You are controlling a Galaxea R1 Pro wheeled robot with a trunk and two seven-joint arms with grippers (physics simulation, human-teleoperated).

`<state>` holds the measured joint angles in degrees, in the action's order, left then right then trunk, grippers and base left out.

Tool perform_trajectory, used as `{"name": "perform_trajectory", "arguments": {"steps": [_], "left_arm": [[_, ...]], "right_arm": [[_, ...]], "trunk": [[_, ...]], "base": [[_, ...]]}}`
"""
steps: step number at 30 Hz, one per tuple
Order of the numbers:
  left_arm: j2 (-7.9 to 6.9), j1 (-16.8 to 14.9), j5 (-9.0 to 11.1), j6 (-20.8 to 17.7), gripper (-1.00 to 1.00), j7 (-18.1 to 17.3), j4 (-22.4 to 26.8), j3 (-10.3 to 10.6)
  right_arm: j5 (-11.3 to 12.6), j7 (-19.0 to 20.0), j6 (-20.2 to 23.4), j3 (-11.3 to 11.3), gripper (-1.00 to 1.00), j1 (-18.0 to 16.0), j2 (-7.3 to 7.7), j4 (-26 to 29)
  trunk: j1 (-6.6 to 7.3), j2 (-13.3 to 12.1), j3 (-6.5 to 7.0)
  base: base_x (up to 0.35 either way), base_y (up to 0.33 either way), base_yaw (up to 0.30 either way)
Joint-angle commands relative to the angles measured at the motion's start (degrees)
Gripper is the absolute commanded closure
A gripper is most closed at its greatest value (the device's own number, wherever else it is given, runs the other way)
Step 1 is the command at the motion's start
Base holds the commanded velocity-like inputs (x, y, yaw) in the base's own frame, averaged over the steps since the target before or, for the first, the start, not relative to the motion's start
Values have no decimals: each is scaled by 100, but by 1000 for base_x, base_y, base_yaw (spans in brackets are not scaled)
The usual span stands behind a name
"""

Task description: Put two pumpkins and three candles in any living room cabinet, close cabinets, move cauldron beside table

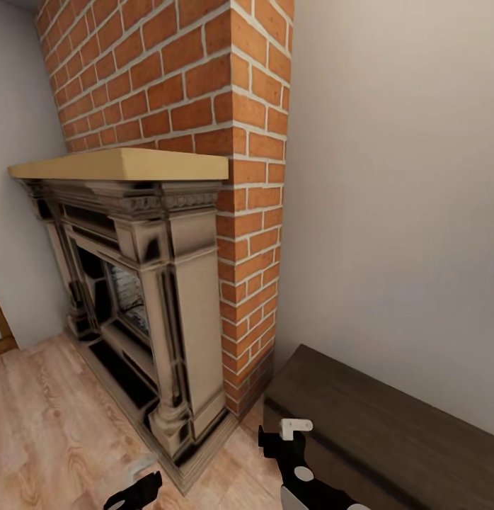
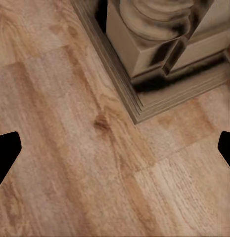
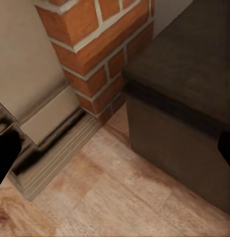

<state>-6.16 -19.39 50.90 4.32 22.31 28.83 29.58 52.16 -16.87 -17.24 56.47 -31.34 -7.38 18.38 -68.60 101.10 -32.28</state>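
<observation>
The cabinet (image 1: 395, 425) sits low at the head view's lower right, its end close to the red-brick chimney (image 1: 250, 212), its long axis running along the wall away from the ornate fireplace (image 1: 148, 297). The right gripper (image 3: 115, 148) hangs wide open before the cabinet's end; the left gripper (image 2: 115, 148) spreads wide above the plank floor (image 2: 70, 163).

The right arm (image 1: 298, 473) is shiny black with a white round dot and a small white block on top. Low down it turns white. The left tool (image 1: 136, 492) is black too, with dark pointed fingers (image 2: 5, 150).
</observation>
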Motion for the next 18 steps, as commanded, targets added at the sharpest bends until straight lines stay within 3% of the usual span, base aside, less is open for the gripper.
{"name": "perform_trajectory", "arguments": {"steps": [1,18], "left_arm": [[-8,-4,61,34,-100,36,9,48],[-8,-4,63,34,-100,36,9,44]], "right_arm": [[48,-27,-25,49,-100,-9,-1,-1],[48,-27,-25,49,-100,-11,-1,-1]], "trunk": [[-1,3,-4],[-1,3,30]], "base": [[193,99,-277],[146,92,-277]]}}
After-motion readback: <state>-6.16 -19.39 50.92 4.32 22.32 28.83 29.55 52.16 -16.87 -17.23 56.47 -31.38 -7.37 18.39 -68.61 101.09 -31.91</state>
